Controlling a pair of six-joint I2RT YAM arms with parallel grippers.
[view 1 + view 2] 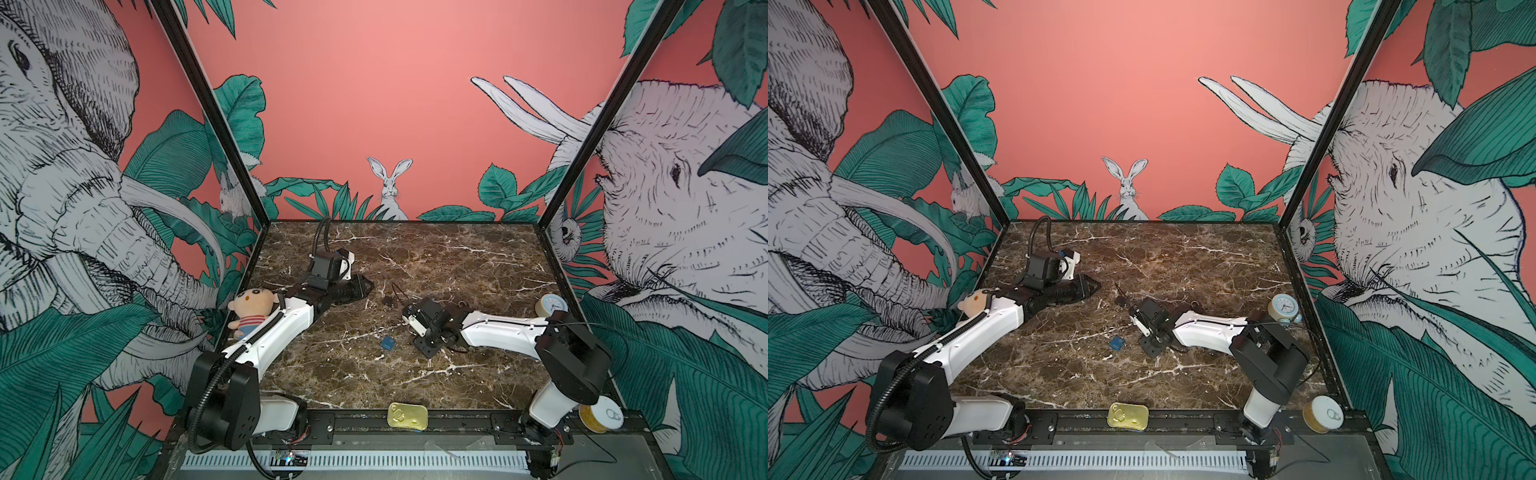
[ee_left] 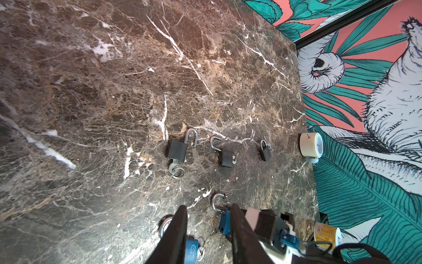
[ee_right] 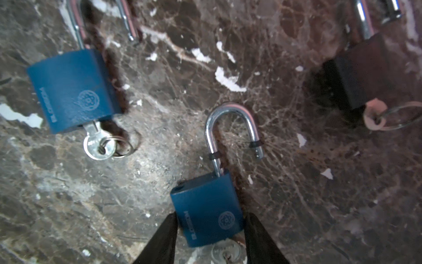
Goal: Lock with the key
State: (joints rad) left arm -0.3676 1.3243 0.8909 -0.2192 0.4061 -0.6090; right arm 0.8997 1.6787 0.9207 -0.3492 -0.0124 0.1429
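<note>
In the right wrist view a blue padlock (image 3: 209,212) with its shackle (image 3: 230,130) swung open sits between my right gripper's (image 3: 211,217) fingers. Both fingers are still open around it. Its silver key (image 3: 225,252) sticks out of the body's underside. The left wrist view shows the same padlock (image 2: 225,222) edge-on against the right gripper's body. My left gripper (image 2: 208,205) is open well above the table with nothing between its fingers. In both top views the right gripper lies low over the marble table (image 1: 478,266), and the padlock between its fingers is hidden.
A second blue padlock (image 3: 73,91) (image 1: 388,343) with a key (image 3: 99,146) lies close by. Three black padlocks (image 2: 177,150) (image 2: 226,157) (image 2: 265,150) lie further out. A small clock (image 1: 550,305), a plush doll (image 1: 251,307), a flat tin (image 1: 407,415) and a round can (image 1: 600,415) stand at the edges.
</note>
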